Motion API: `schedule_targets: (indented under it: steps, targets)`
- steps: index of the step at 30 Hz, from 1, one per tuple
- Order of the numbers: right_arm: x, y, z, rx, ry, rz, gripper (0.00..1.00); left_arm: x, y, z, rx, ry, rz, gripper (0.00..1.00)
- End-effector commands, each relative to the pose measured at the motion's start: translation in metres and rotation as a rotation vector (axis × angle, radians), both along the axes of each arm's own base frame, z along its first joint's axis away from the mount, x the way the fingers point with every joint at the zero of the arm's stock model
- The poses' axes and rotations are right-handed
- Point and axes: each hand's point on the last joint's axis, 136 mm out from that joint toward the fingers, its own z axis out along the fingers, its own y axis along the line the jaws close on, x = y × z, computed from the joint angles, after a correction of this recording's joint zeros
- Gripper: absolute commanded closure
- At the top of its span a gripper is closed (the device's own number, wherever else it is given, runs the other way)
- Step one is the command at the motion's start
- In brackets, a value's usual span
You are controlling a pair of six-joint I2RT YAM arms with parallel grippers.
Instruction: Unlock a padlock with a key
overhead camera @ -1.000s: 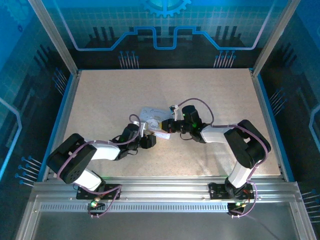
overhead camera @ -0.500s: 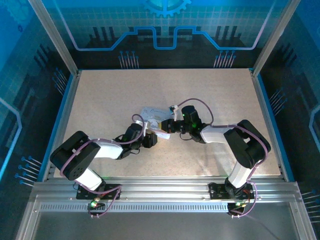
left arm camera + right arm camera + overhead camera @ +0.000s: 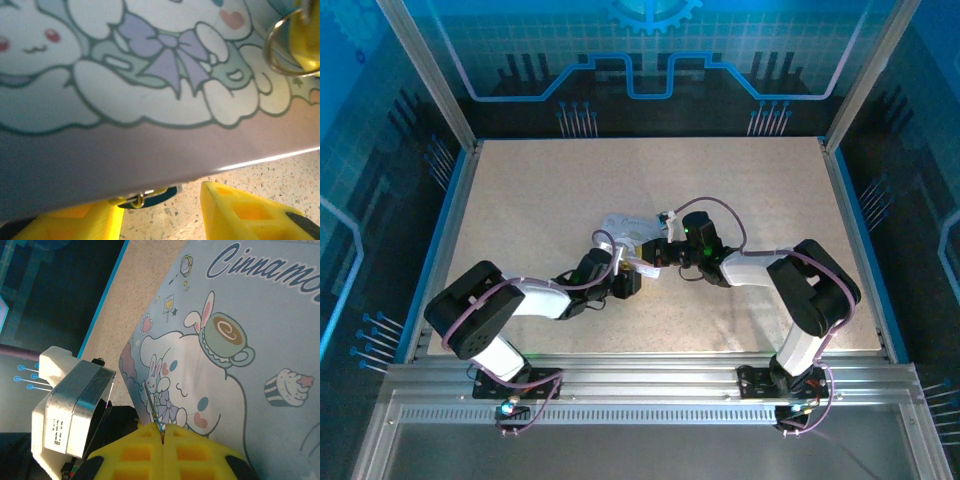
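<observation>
Jaws of the left gripper [image 3: 623,278] and the right gripper [image 3: 653,256] sit nose to nose at the near edge of the pale blue cartoon tin [image 3: 620,225] in the top view; the padlock is too small to pick out there.

Left wrist view: the left gripper [image 3: 161,199] stands part open. Its yellow fingers [image 3: 250,215] straddle the padlock [image 3: 150,195], which hangs just under the tin [image 3: 150,75] edge, closer to one finger than the other. A key ring [image 3: 280,47] shows far beyond the jaws, up on the lid.

Right wrist view: the right gripper [image 3: 162,434] is pinched tight on the key [image 3: 151,407], whose sliver runs straight out from the jaws across the tin [image 3: 240,325] lid. As I judge it, the padlock lies beyond the lid's edge toward the left arm [image 3: 70,405], so the blade must swing that way.
</observation>
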Motion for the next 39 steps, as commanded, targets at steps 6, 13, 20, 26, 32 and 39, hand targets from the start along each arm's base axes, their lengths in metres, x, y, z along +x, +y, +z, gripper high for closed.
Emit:
schedule_targets:
  steps: [6, 13, 20, 26, 32, 39]
  targets:
    - [-0.023, -0.006, -0.046, -0.097, 0.142, 0.007, 0.95, 0.009, -0.008, 0.012, -0.049, -0.01, 0.031, 0.57]
    - [-0.024, -0.005, -0.045, -0.094, 0.142, 0.01, 0.95, 0.013, -0.005, 0.012, -0.063, 0.008, 0.08, 0.61]
    - [-0.026, -0.004, -0.046, -0.097, 0.145, 0.013, 0.96, 0.016, -0.006, 0.016, -0.097, 0.034, 0.12, 0.63]
    - [-0.027, -0.003, -0.046, -0.094, 0.146, 0.015, 0.96, 0.018, -0.009, 0.018, -0.113, 0.048, 0.13, 0.66]
    - [-0.027, 0.001, -0.038, -0.079, 0.13, 0.029, 0.96, 0.018, -0.011, 0.019, -0.127, 0.058, 0.13, 0.71]
    - [-0.022, -0.001, -0.009, -0.08, 0.013, 0.027, 0.96, 0.014, -0.014, 0.027, -0.143, 0.06, 0.106, 0.74]
